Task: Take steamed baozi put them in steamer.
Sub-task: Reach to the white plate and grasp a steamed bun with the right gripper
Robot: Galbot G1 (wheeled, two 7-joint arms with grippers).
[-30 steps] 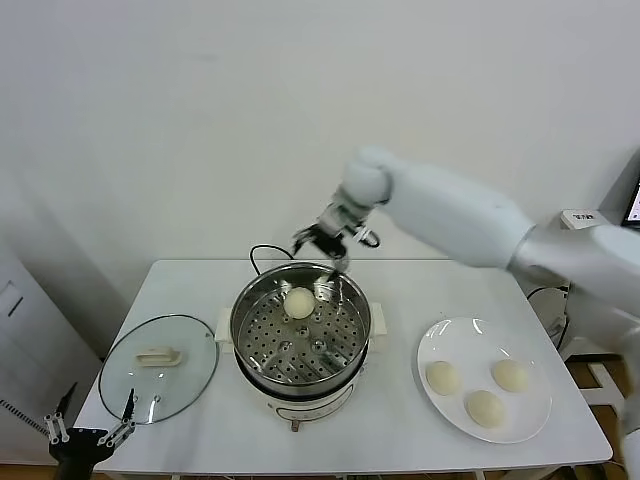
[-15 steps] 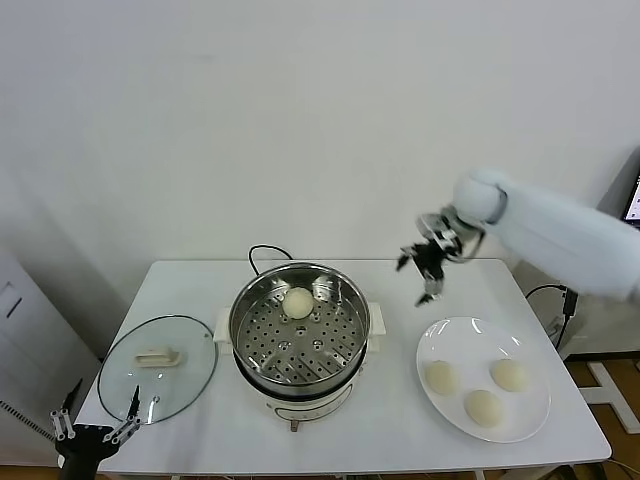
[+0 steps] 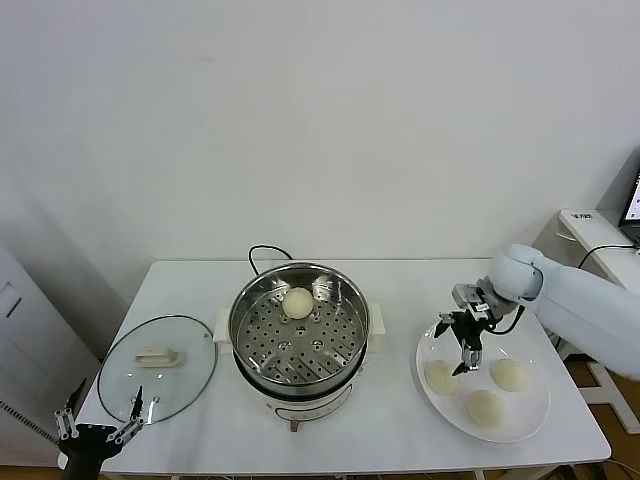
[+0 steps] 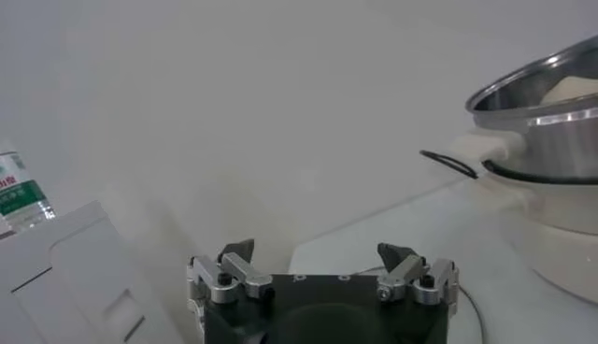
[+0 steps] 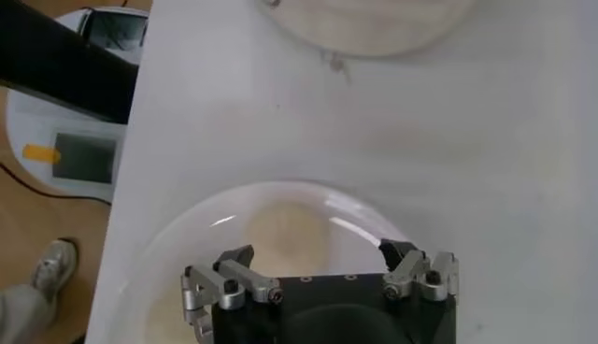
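The steel steamer stands at the table's middle with one cream-white baozi on its perforated tray. Three more baozi lie on the white plate at the right. My right gripper hangs open just above the plate's left side, over the nearest bun. In the right wrist view that baozi lies beyond the open right gripper, untouched. My left gripper is parked low off the table's front left corner, open and empty.
A round glass lid lies flat on the table left of the steamer. A black cord runs behind the pot. The left wrist view shows the steamer from the side. The table edge runs just right of the plate.
My right gripper swung from above the steamer's far rim to the right and down, ending over the plate. The bun in the steamer and the left arm stayed put.
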